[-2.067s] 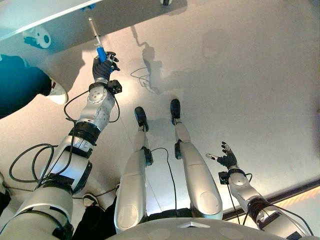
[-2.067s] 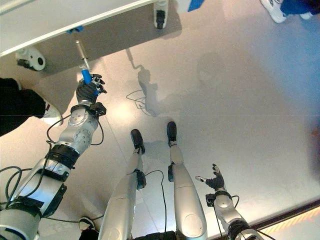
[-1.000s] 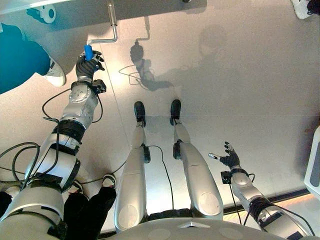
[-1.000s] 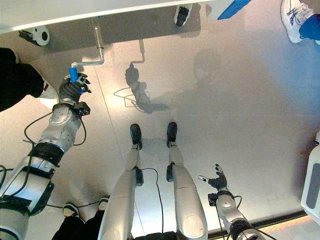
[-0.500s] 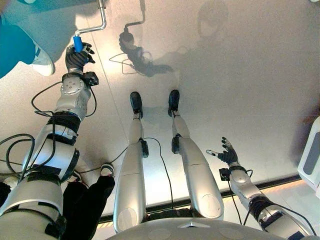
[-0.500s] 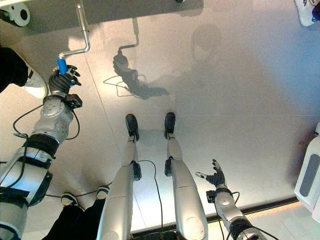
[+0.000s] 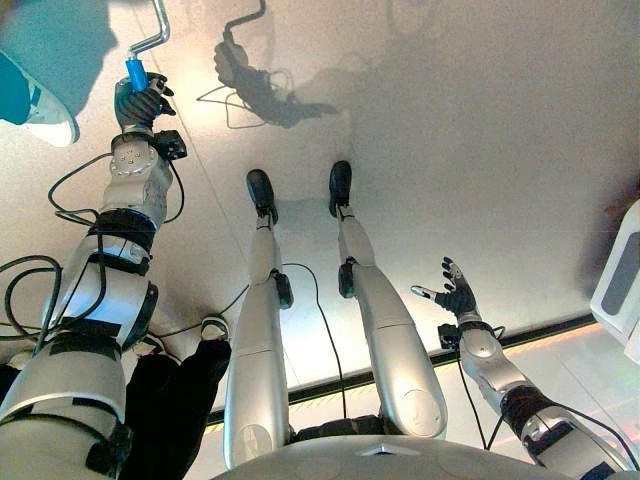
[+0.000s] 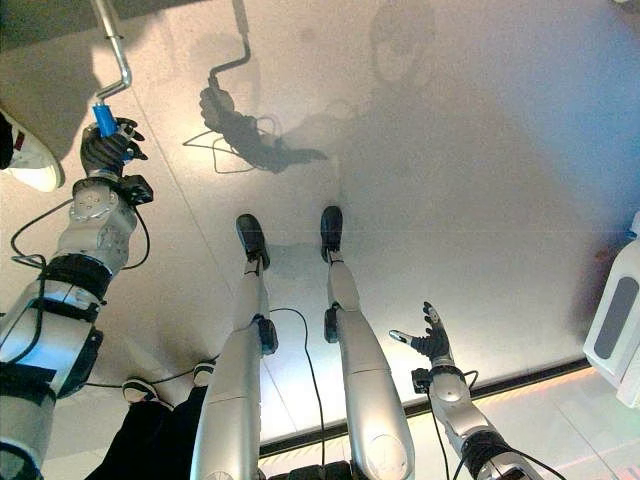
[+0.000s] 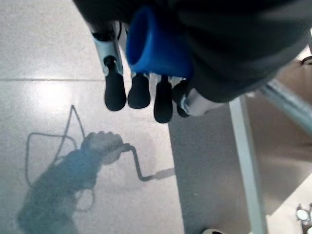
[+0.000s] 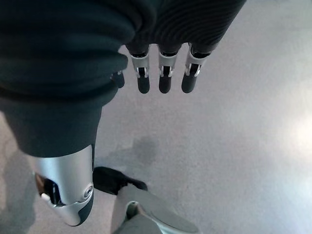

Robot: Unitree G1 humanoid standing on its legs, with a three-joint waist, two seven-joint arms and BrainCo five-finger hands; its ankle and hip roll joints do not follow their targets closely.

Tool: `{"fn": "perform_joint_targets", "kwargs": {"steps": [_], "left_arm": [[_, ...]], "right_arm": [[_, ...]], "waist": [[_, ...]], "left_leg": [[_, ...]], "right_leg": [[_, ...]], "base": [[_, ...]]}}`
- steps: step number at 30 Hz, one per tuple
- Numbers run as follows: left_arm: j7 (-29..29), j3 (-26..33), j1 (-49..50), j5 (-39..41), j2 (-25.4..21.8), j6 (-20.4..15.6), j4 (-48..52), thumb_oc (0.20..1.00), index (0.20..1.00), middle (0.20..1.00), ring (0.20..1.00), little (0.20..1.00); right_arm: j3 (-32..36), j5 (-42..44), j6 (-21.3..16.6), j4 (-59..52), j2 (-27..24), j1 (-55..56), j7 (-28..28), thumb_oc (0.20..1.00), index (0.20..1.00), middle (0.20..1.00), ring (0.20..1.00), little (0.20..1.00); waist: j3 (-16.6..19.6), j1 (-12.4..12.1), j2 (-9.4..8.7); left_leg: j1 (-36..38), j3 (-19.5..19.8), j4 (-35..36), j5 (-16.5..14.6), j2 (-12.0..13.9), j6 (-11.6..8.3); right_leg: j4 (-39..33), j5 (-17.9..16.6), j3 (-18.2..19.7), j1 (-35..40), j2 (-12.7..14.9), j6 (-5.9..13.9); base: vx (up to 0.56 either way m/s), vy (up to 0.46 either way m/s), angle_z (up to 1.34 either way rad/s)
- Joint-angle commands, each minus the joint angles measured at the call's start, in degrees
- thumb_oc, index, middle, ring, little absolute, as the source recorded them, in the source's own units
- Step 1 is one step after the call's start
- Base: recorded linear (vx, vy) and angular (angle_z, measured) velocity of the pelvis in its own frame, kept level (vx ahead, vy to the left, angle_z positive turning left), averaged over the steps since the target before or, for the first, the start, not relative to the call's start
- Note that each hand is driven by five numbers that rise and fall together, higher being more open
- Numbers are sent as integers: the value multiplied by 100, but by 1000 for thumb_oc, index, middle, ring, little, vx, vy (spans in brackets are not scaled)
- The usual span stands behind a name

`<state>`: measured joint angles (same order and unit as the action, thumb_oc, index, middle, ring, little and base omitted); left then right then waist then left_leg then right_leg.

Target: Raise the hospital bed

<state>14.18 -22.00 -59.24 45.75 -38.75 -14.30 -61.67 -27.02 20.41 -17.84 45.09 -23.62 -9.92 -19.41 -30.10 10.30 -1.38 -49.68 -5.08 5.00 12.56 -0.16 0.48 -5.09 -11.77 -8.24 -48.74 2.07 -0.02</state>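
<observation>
My left hand (image 7: pixel 137 103) is stretched out to the far left and curled round the blue grip (image 7: pixel 133 73) of the bed's silver crank handle (image 7: pixel 155 30). The bent metal rod runs up from the grip and out of the picture. In the left wrist view the blue grip (image 9: pixel 156 41) sits inside the closed fingers (image 9: pixel 139 92), and a metal bar of the bed (image 9: pixel 290 105) crosses beside them. My right hand (image 7: pixel 455 297) hangs low at the right with its fingers spread, holding nothing.
A person's white shoe (image 7: pixel 40 105) and teal trouser leg (image 7: pixel 55 35) stand close to my left hand. A white unit (image 7: pixel 620 280) stands at the right edge. A dark strip with an orange line (image 7: pixel 540 335) crosses the grey floor near my right arm.
The camera has tilted down, so the bed's underside has left the picture. My left hand has swung the blue crank grip round to the left. The right hand stays as it was.
</observation>
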Motion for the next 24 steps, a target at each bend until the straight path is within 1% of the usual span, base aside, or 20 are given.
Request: {"fn": "perform_joint_targets", "kwargs": {"steps": [1, 10, 18, 24], "left_arm": [[260, 287, -46, -46, -557, -75, -338, 200, 200, 200, 200, 200], [296, 157, -262, -88, -322, -106, -270, 200, 200, 200, 200, 200], [336, 8, -479, -150, -18, -140, -170, 200, 200, 200, 200, 200], [340, -36, -571, -173, 91, -162, -140, 200, 200, 200, 200, 200]], "right_arm": [[16, 67, -76, -66, -111, 465, -129, 1000, 1000, 1000, 1000, 1000], [-48, 0, -110, -173, -161, 467, -172, 1000, 1000, 1000, 1000, 1000], [-108, -49, -107, -200, -188, 438, -168, 1000, 1000, 1000, 1000, 1000], [-126, -84, -118, -230, -208, 443, -156, 1000, 1000, 1000, 1000, 1000]], "waist": [[31, -201, -316], [31, -91, -266], [31, 40, -265], [31, 93, -274]], "left_leg": [[371, -370, 0, -409, -170, -330], [301, -502, 0, -438, -172, -329], [369, -622, 0, -458, -150, -323], [392, -682, 0, -455, -136, -323]], "right_leg": [[369, -19, 332, -26, 292, 844], [353, -104, 495, -190, 265, 861], [356, -164, 623, -231, 224, 853], [342, -187, 689, -248, 183, 845]], "base": [[9, 3, -7], [3, -1, -6], [0, -3, -4], [-5, -9, -8]]}}
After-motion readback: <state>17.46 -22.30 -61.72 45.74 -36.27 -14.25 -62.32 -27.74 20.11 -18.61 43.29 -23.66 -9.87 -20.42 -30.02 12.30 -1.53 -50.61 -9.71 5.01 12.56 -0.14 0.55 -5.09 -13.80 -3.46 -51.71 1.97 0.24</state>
